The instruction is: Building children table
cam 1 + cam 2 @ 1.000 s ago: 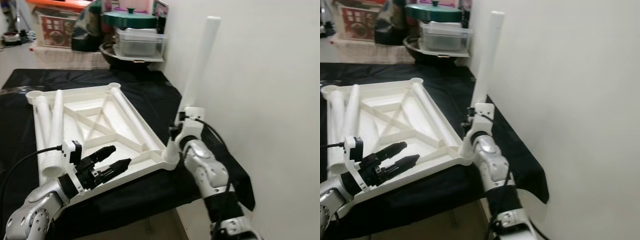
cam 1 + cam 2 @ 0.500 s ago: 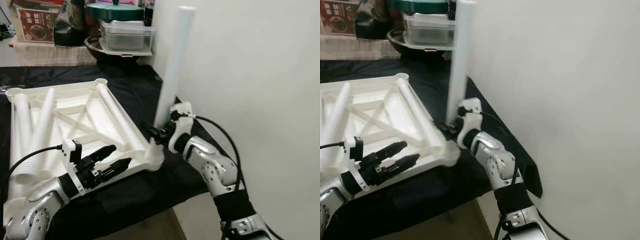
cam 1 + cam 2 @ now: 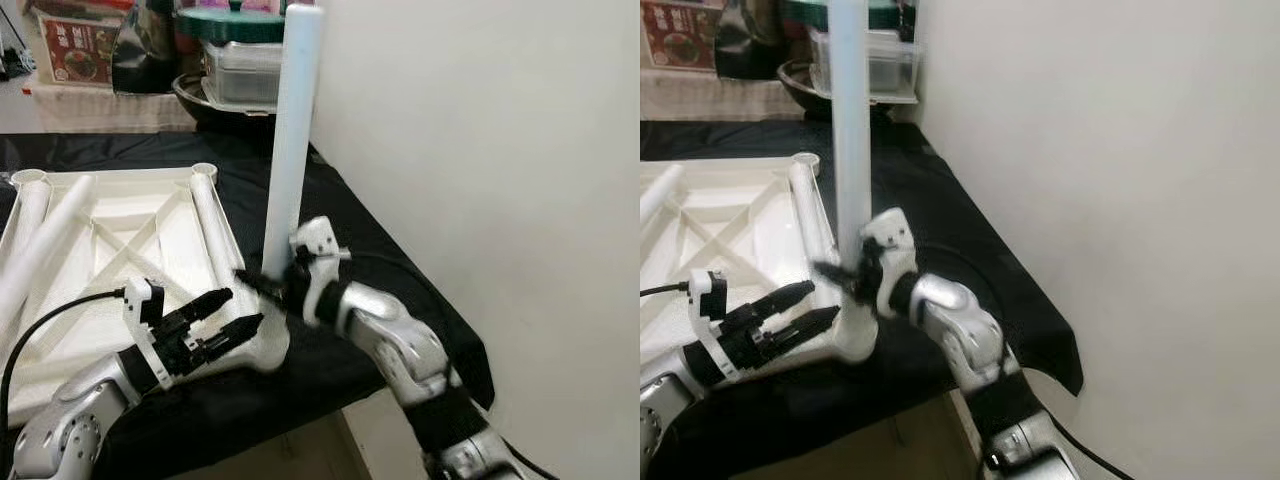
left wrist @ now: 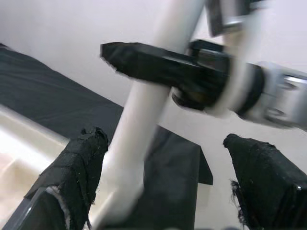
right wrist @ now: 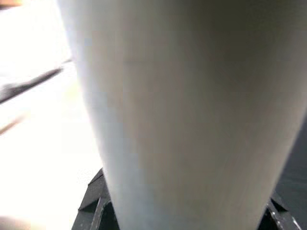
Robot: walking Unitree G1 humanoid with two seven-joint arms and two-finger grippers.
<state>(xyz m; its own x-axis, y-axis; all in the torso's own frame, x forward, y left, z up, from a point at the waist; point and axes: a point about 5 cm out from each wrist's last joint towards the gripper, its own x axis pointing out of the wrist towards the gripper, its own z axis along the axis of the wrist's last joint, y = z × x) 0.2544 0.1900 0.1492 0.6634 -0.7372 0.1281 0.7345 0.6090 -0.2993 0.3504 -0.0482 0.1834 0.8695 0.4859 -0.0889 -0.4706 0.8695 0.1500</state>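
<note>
One leg [image 3: 293,140] stood nearly upright at the near right corner of the upturned tabletop [image 3: 130,240], and my right claw [image 3: 268,285] was clamped around it low down, just above the corner socket. My left claw [image 3: 228,312] hovered just beside that corner with its fingers [image 4: 72,177] spread and nothing between them. I judged the step in hand to be seating this leg in its socket; the next move would call for pressing or twisting it straight down while the left claw steadied the tabletop so it did not slide on the black cloth [image 3: 370,250] covering the desk. By my count, one tabletop lay underside up, one leg was in my grip, one more lay along the right rail [image 3: 212,225], and two others rested at the far left [image 3: 40,240], making four legs. Behind, one clear tub [image 3: 245,70] and one green lid [image 3: 235,22] sat by the wall.
</note>
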